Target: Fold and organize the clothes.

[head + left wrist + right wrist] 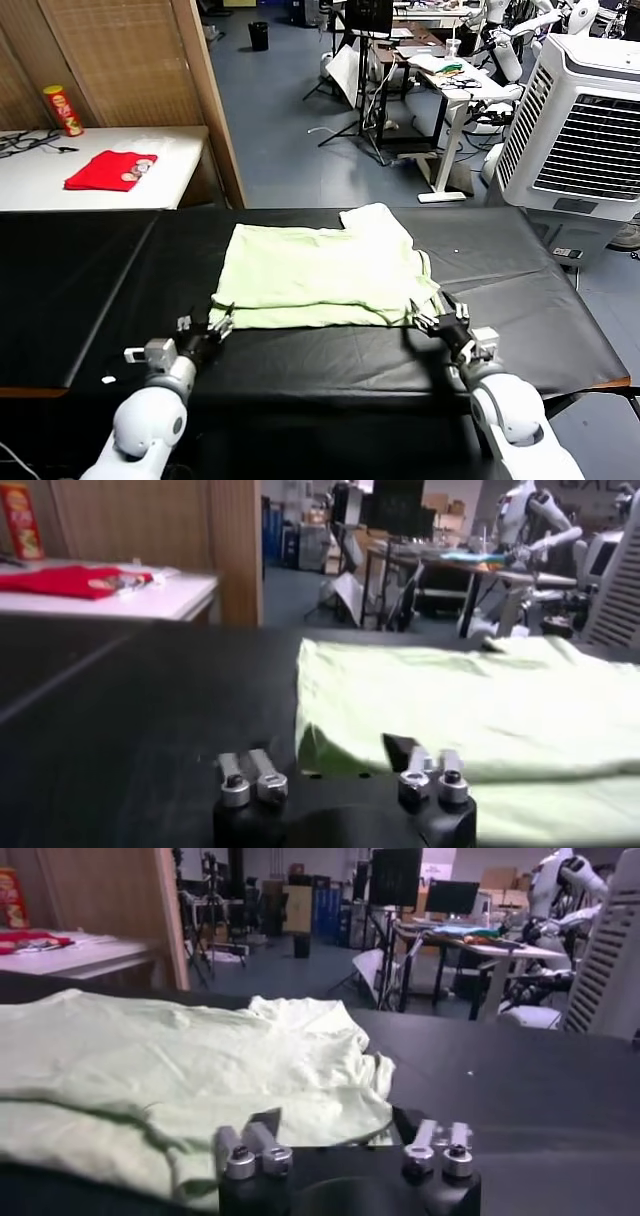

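T-shirt (325, 272), pale green, lies folded at centre of the black table (90, 290), one sleeve toward 1 o'clock. Left gripper (212, 327) sits low at the shirt's 7 o'clock corner, forearm reaching in from 6 o'clock, fingers (252, 777) spread, holding nothing. Right gripper (440, 318) sits at the 5 o'clock corner, forearm angled toward 11 o'clock, fingers (250, 1148) apart, hem lying between them, not pinched.
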`<state>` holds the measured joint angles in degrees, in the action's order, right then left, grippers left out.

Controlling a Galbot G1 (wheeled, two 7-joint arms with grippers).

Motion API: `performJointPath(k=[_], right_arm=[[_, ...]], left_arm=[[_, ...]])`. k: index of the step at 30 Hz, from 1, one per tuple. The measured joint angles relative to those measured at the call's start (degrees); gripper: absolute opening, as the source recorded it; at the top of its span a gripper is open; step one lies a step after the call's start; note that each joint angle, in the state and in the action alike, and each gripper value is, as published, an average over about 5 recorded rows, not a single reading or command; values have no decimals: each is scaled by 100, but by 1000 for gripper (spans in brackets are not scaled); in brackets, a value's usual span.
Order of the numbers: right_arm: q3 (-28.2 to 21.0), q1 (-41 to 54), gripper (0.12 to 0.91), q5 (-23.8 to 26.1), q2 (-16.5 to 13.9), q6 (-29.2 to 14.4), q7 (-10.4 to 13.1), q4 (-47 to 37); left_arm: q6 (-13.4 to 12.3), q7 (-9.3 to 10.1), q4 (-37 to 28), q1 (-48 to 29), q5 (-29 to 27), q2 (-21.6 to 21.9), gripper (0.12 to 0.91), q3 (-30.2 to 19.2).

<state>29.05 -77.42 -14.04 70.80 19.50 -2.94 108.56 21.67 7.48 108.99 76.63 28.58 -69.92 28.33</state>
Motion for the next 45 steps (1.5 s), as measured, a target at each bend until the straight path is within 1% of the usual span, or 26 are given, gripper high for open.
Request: performJointPath(k=[2, 3, 4, 6, 7, 9, 10, 11, 13, 14, 18, 22, 24, 25, 26, 28, 29, 31, 32, 33, 35, 36, 38, 40, 42, 45], right_arm=[[9, -60, 457, 34, 50, -19, 9, 4], [14, -84, 390, 47, 69, -27, 18, 9], [23, -109, 340, 55, 83, -32, 32, 22], [48, -162, 235, 52, 96, -22, 64, 67], [64, -193, 195, 41, 92, -5, 77, 102], [98, -261, 142, 7, 63, 58, 91, 190], [118, -304, 131, -20, 36, 103, 95, 248], [139, -352, 127, -53, 5, 155, 100, 313], [187, -466, 122, -133, -67, 256, 119, 463], [217, -538, 122, -175, -109, 301, 132, 549], [369, -920, 122, -259, -277, 404, 173, 914], [491, -1338, 124, -264, -350, 527, 193, 1220], [519, -1529, 152, -261, -364, 622, 201, 1357], [529, -1618, 183, -259, -371, 679, 204, 1425], [538, -1701, 230, -258, -378, 742, 210, 1496], [563, -1857, 327, -256, -397, 888, 227, 1655], [581, -1929, 393, -256, -409, 970, 239, 1742], [628, -2064, 494, -265, -443, 1153, 271, 1942], [658, -2119, 561, -292, -464, 1240, 286, 2050], [694, -2160, 611, -342, -485, 1310, 302, 2160], [782, -2193, 709, -504, -530, 1382, 336, 2375], [828, -2173, 744, -616, -556, 1369, 355, 2457], [897, -2052, 784, -822, -619, 1276, 385, 2558], [915, -1781, 794, -973, -695, 1142, 405, 2542], [861, -1351, 797, -1046, -760, 1034, 437, 2385], [634, -498, 798, -1080, -818, 949, 523, 1894]], left_arm=[[23, 0, -32, 24, 103, -22, 706, 19], [33, -2, -49, 32, 157, -31, 658, 30], [40, -11, -66, 40, 212, -37, 594, 42], [45, -47, -90, 58, 296, -43, 493, 62], [46, -68, -97, 66, 322, -43, 426, 68], [48, -95, -93, 88, 353, -44, 326, 73], [49, -91, -81, 103, 357, -46, 259, 73], [53, -77, -62, 123, 352, -49, 210, 73], [66, -25, 2, 177, 324, -52, 146, 73], [74, 16, 50, 215, 299, -50, 131, 74], [109, 179, 321, 456, 95, -22, 129, 94], [123, 230, 704, 873, -215, 1, 129, 145], [134, 255, 914, 1126, -295, -9, 129, 180], [146, 279, 1018, 1255, -315, -16, 129, 199], [164, 306, 1121, 1383, -327, -20, 130, 219], [202, 354, 1325, 1640, -347, -14, 160, 271], [225, 367, 1417, 1757, -365, -3, 192, 299], [285, 386, 1592, 1973, -410, 34, 288, 360], [326, 404, 1673, 2070, -428, 56, 338, 387], [378, 432, 1754, 2164, -442, 79, 405, 414], [494, 511, 1913, 2338, -451, 123, 506, 457], [567, 566, 1996, 2417, -459, 144, 573, 474], [752, 672, 2170, 2531, -471, 181, 668, 506], [921, 751, 2356, 2579, -472, 217, 750, 547], [1006, 776, 2513, 2551, -438, 262, 786, 600], [1004, 747, 2598, 2316, -265, 381, 796, 658]])
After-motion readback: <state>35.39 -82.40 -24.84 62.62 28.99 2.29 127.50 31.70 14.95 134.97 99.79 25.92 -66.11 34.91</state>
